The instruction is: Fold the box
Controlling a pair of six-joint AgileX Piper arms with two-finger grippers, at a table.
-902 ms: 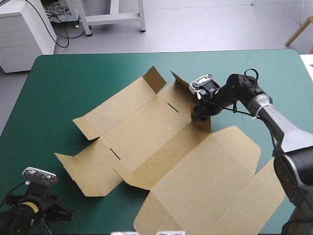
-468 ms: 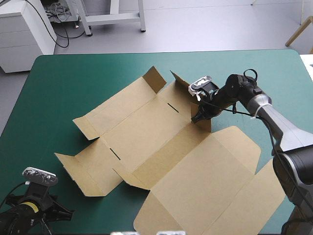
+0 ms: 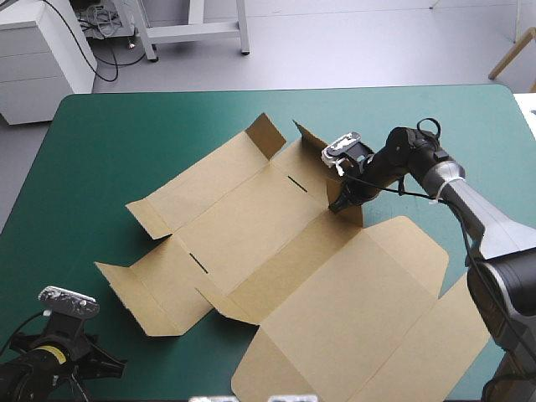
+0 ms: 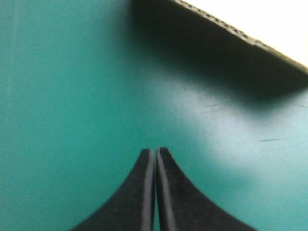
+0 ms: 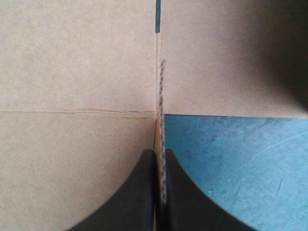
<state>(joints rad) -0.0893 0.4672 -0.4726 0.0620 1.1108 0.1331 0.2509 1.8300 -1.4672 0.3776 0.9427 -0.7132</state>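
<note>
The brown box (image 3: 251,226) lies as a cut sheet, mostly flat, across the middle of the teal-green table, with its short end flaps tilted up. One far-right flap (image 3: 311,146) stands upright. My right gripper (image 3: 339,203) is shut on that flap's near end. In the right wrist view the black fingers (image 5: 139,192) pinch the flap's thin edge (image 5: 162,96), with flat board (image 5: 72,62) beyond. My left gripper (image 3: 113,365) rests low at the table's front left corner, clear of the box. It is shut and empty (image 4: 155,153), with a board edge (image 4: 269,29) ahead of it.
Bare teal-green cover (image 3: 126,134) runs along the far and left sides of the table. The large lid panel (image 3: 360,318) reaches the table's front right edge. A white cabinet (image 3: 42,50) stands beyond the far left corner.
My right gripper's fingers have come together on the upright flap; earlier they stood apart around it. The box and the left arm have not moved.
</note>
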